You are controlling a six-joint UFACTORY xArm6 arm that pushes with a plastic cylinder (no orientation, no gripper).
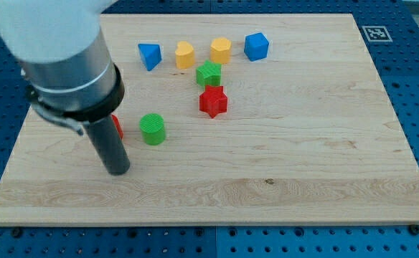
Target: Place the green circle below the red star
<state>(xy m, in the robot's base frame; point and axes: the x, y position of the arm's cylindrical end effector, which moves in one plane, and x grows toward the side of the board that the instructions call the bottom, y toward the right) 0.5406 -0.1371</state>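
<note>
The green circle [152,128] is a short green cylinder left of the board's middle. The red star [213,101] lies up and to its right, near the centre. My tip [118,172] rests on the board just below and left of the green circle, a small gap apart. A second red block [116,126] peeks out behind the rod, left of the green circle; its shape is hidden.
A green star [209,73] touches the red star's top. Along the view's top stand a blue triangle [149,55], a yellow heart [185,54], a yellow hexagon [221,50] and a blue cube [256,46]. The wooden board [303,158] ends near the view's bottom.
</note>
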